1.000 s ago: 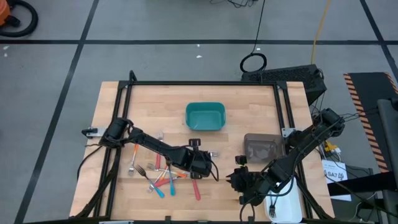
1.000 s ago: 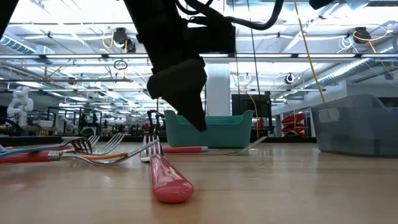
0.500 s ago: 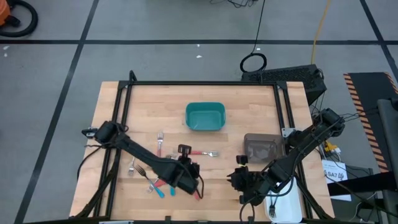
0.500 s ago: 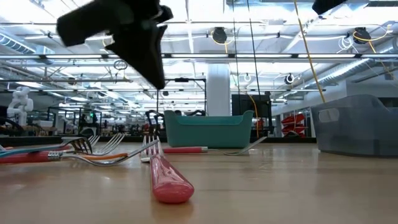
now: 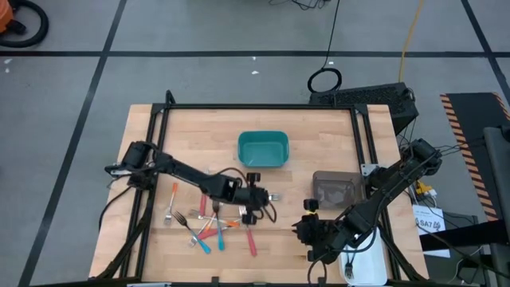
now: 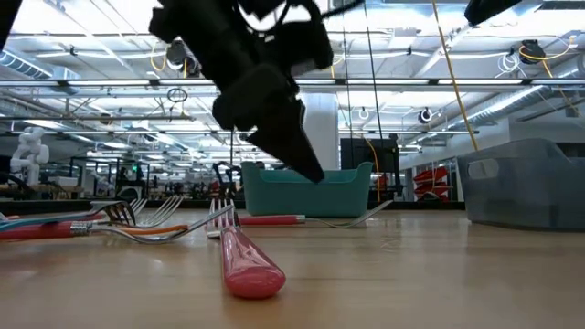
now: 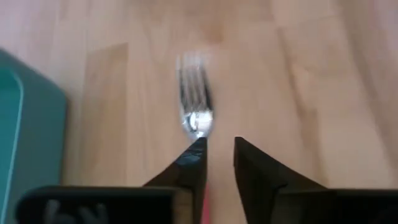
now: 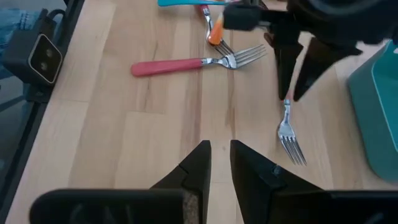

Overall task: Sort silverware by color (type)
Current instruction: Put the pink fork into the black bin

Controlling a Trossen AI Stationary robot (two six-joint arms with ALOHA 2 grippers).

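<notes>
Half a second ago the left gripper hung over the near end of the fork pile; it has swung back toward mid-table and now sits over a lone red fork just short of the teal bin.

From above, that fork lies apart from the pile of red, orange and blue forks, likely a stray to be sorted. The grey bin stands to the right, and the right gripper waits near the table's front edge beside it.

From table height, the left gripper tilts down well above the wood, in front of the teal bin. A second red fork lies nearest the camera, untouched.

The left wrist view looks down on silver tines; the fingers are slightly spread with a strip of red handle between them, above it and not pinching.

The right wrist view shows its own fingers nearly together with a narrow gap, holding nothing. Beyond them the left gripper stands over the lone fork, placed to take it by the handle.
</notes>
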